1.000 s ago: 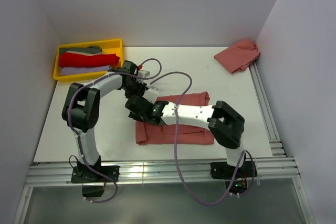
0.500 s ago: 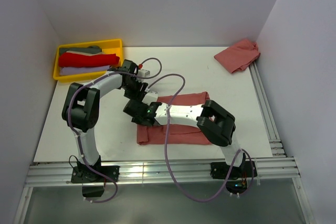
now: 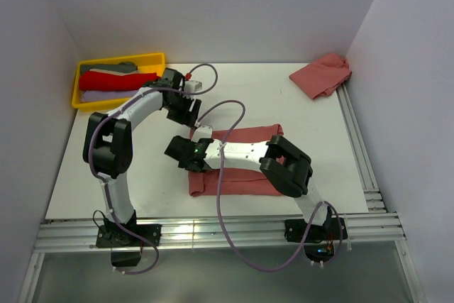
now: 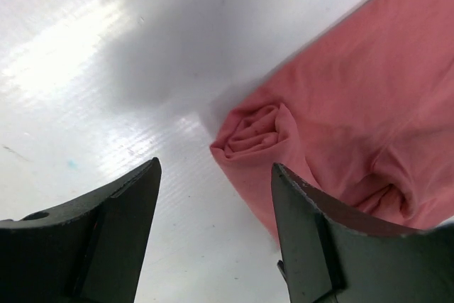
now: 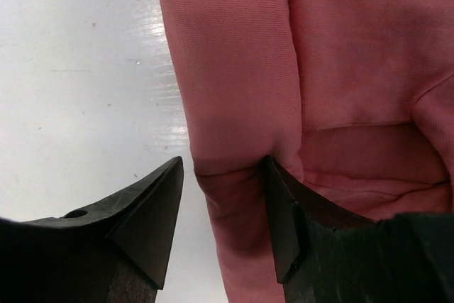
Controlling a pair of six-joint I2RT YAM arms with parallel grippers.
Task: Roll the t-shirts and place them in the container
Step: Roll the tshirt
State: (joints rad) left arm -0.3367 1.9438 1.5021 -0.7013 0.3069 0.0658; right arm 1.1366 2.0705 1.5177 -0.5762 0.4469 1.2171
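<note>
A salmon-red t-shirt (image 3: 245,182) lies folded flat in the middle of the table, its left edge rolled into a narrow tube (image 3: 196,179). In the left wrist view the tube's spiral end (image 4: 255,136) lies ahead of my left gripper (image 4: 216,164), which is open, lifted and touching nothing. My right gripper (image 5: 223,164) is open and straddles the rolled edge (image 5: 234,69); its right finger (image 5: 291,211) rests against the cloth and its left finger (image 5: 142,211) stands clear over the table. A second t-shirt (image 3: 323,74) lies crumpled at the back right.
A yellow tray (image 3: 154,58) at the back left holds folded red, grey and lilac clothes. The left gripper (image 3: 186,110) hangs between the tray and the shirt, the right gripper (image 3: 181,152) at the shirt's left edge. Metal rails run along the front and right edges.
Both grippers have opened wider. The left gripper has drawn back toward the tray. The right arm has reached down to the rolled edge.
</note>
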